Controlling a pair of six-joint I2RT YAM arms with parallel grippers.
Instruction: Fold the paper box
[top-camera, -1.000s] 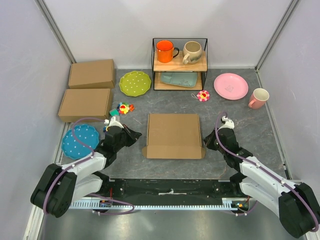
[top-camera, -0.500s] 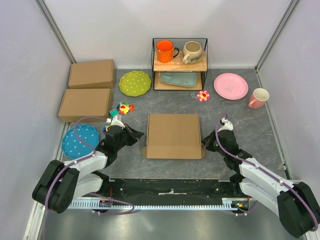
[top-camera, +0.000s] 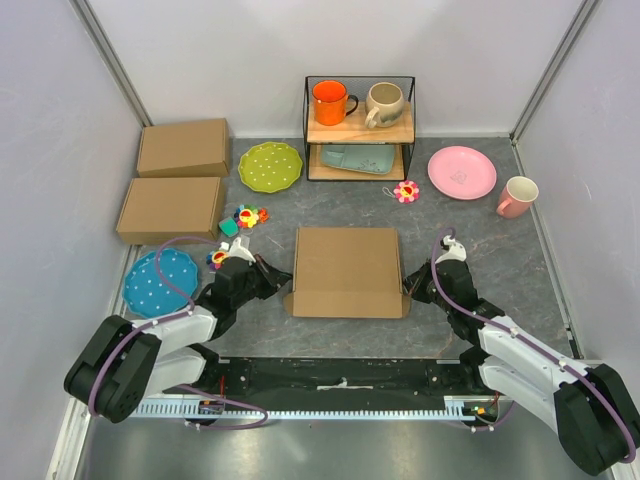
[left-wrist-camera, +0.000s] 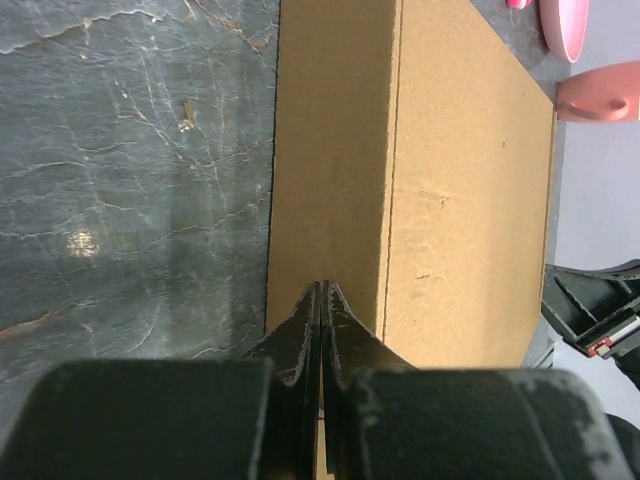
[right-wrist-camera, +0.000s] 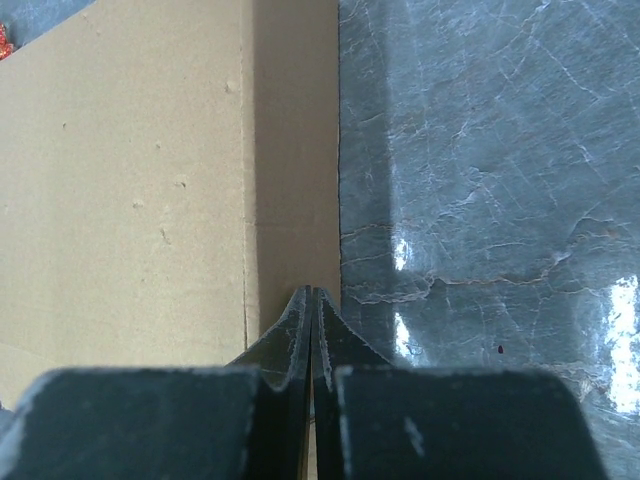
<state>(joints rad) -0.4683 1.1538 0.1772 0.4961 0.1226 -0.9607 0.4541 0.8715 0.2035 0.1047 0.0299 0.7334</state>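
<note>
The paper box (top-camera: 347, 270) lies as a flat, closed brown cardboard box in the middle of the table, with small tabs sticking out at its near corners. My left gripper (top-camera: 283, 277) is shut and empty, its tips at the box's left side wall near the front corner. In the left wrist view the shut tips (left-wrist-camera: 321, 288) point over that side wall of the box (left-wrist-camera: 460, 200). My right gripper (top-camera: 408, 287) is shut too, against the box's right side. Its tips (right-wrist-camera: 311, 292) sit at the lower edge of the side wall of the box (right-wrist-camera: 120, 200).
Two ready-made cardboard boxes (top-camera: 183, 147) (top-camera: 170, 208) stand at the back left. A blue plate (top-camera: 160, 282) lies by the left arm, with small toys (top-camera: 250, 215) and a green plate (top-camera: 270, 165) beyond. A wire rack (top-camera: 360, 128) holds mugs. A pink plate (top-camera: 461, 172) and pink mug (top-camera: 517, 196) sit at the right.
My left gripper has edged slightly right at the box's left side. My right gripper has barely moved against the box.
</note>
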